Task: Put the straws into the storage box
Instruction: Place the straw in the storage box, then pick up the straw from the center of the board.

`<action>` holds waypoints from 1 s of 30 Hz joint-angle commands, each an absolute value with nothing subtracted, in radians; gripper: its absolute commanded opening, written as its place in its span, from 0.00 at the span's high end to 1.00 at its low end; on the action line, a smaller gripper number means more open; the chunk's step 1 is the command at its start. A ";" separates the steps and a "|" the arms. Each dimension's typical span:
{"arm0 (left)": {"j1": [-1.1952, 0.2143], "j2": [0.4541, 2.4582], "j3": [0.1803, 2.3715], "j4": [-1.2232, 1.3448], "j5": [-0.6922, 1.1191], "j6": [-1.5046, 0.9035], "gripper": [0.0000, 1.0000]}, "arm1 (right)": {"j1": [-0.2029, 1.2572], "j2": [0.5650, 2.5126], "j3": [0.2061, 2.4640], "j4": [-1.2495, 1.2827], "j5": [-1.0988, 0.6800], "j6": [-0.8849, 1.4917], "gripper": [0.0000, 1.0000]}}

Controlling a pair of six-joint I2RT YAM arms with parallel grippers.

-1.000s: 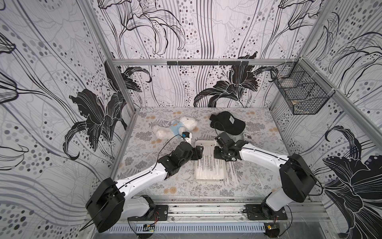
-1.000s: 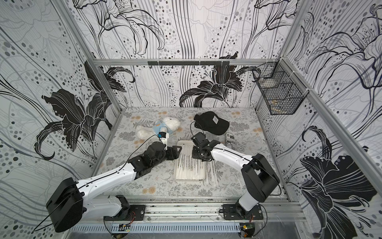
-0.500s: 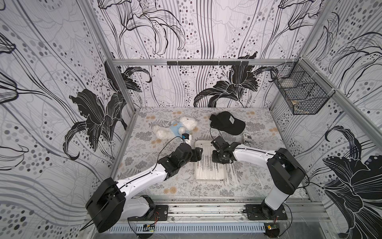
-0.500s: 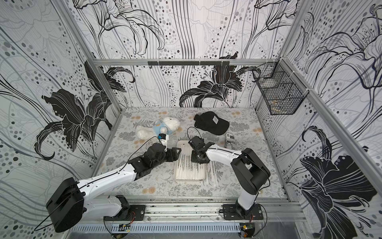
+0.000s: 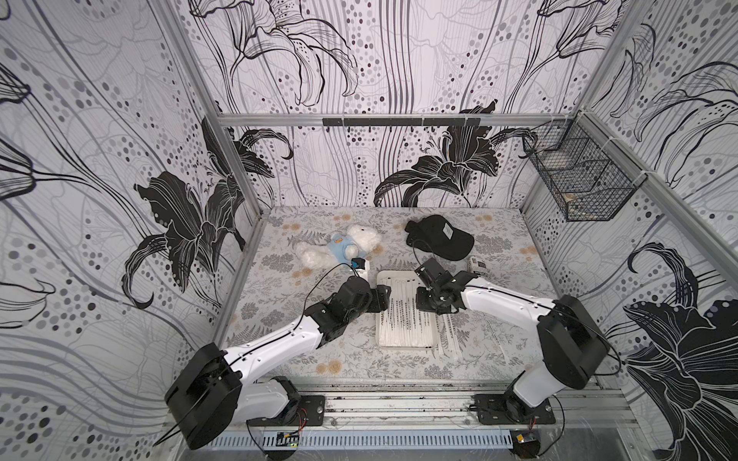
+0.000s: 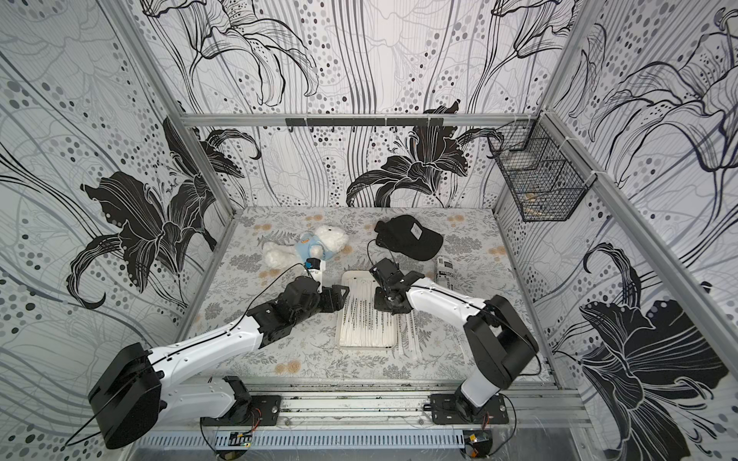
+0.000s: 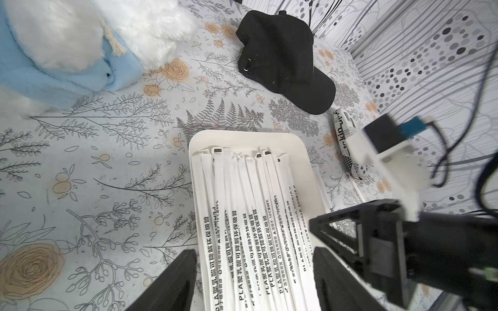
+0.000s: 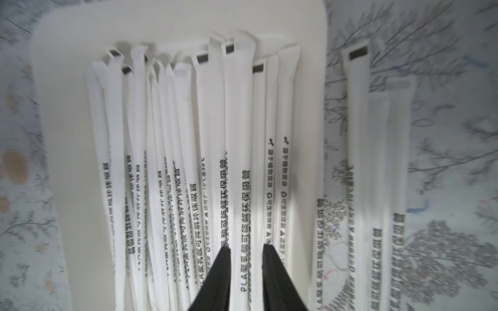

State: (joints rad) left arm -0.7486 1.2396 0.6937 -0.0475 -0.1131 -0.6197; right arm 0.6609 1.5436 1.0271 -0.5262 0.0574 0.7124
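Table space is centred on the storage box, where most straws are laid; a few are left just beside its rim. Left tool is held wide open at the box. Right tool is parted slightly over one straw. Light and flimsy, straws are best pinched mid-length. Since a second ago, the right tool is moved slightly and unclenched.

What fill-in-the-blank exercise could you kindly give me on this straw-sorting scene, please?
1. Most straws lie ___ the storage box.
2. A few loose straws lie outside it, on the ___ arm's side.
3. The cap beyond the box is ___ in colour.
4. The plush toy wears a light ___ shirt.

Missing words: inside; right; black; blue.
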 commanded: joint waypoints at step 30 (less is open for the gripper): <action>-0.795 1.327 0.727 0.070 -0.041 -0.656 0.27 | 0.485 1.541 0.781 -0.540 0.050 0.482 0.81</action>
State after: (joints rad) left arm -0.7933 1.3174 0.7059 0.0315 -0.0463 -0.6575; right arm 0.4820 1.5272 0.8082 -0.5449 0.0460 0.4999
